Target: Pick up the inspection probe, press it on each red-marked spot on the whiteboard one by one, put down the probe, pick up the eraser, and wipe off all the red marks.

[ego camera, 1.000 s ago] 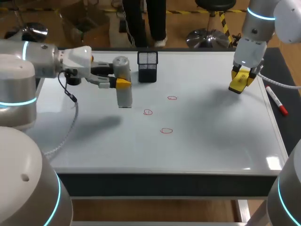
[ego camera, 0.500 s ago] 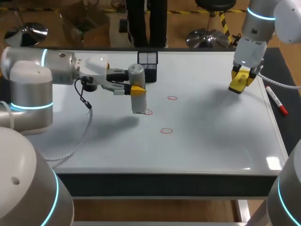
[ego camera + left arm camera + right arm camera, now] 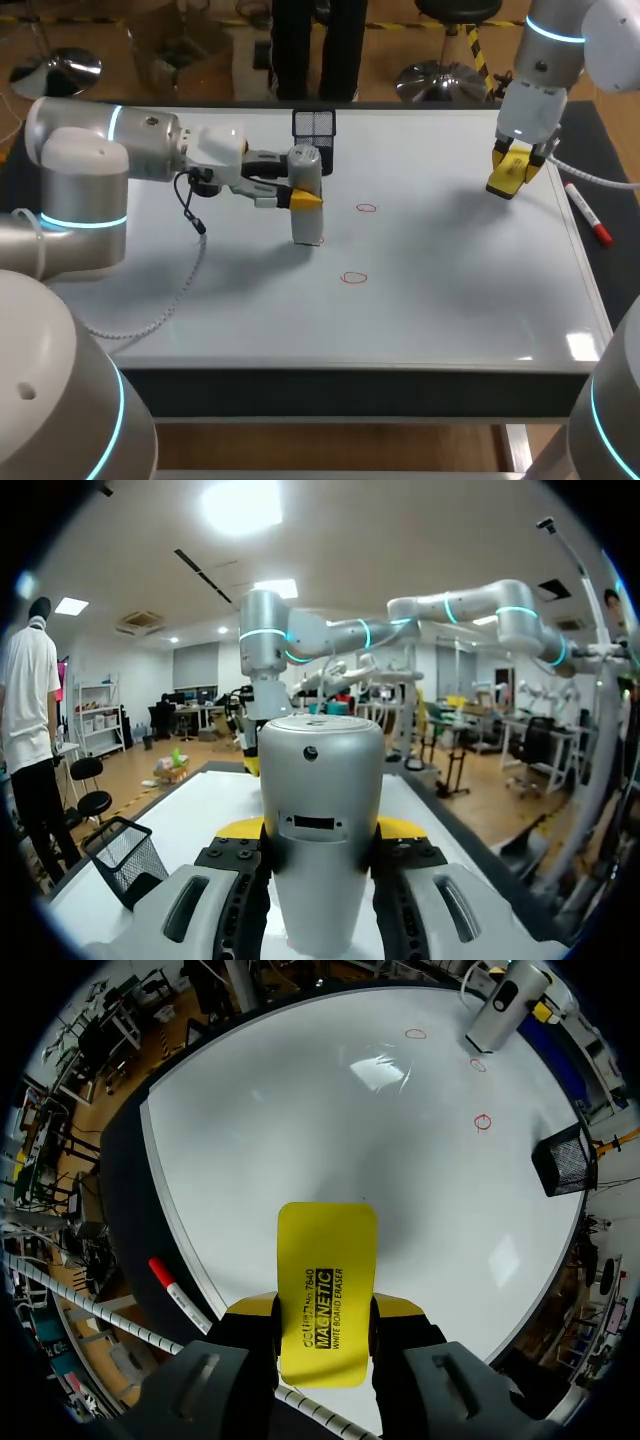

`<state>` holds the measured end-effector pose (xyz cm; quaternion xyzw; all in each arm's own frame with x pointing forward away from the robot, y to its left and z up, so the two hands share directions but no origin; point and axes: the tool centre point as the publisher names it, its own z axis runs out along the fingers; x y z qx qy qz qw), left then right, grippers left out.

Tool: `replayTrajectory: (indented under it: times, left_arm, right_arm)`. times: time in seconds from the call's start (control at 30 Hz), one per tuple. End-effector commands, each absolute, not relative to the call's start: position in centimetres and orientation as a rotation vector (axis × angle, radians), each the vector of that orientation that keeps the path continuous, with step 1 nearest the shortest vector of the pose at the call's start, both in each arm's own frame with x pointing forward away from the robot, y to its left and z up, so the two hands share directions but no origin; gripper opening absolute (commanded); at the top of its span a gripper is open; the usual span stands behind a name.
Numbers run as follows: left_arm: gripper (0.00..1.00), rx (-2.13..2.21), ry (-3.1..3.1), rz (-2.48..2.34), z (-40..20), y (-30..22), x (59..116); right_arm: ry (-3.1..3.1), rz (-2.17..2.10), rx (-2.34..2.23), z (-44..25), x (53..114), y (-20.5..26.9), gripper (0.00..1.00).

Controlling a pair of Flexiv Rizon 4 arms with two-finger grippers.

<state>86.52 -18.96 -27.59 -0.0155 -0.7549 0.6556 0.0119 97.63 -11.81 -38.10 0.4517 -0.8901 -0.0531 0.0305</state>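
Grips inspection probe (image 3: 306,222) upright in left gripper (image 3: 320,832), tip at middle red mark on whiteboard (image 3: 450,300); clamps yellow eraser (image 3: 326,1260) in right gripper (image 3: 327,1310) above the board's right side. Best to press straight down, without sliding or smearing.

From above, the inspection probe (image 3: 306,221) covers most of a red mark (image 3: 318,240) at its foot; whether the foot touches the whiteboard (image 3: 440,290) cannot be told, and the far finger of the left end effector (image 3: 320,828) is hidden behind the probe. In the left wrist view the probe's lower end is just visible. Well away from the probe, the right end effector (image 3: 325,1305) hides the upper part of the eraser (image 3: 327,1250), and from above its yellow tips blend with the eraser.
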Motion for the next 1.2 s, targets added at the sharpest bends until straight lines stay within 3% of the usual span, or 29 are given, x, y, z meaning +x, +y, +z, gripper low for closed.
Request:
replayTrajectory:
  times: [0.03,1.2]
  left_arm:
    - [0.0,-0.051,-2.355,2.048,-28.0,-19.6,87.0]
    - [0.0,-0.013,-2.396,2.013,-29.7,-20.1,88.4]
  right_arm:
    - [-2.741,-0.159,1.394,-38.0,97.7,-11.8,0.0]
    - [-2.741,-0.159,1.394,-38.0,97.7,-11.8,0.0]
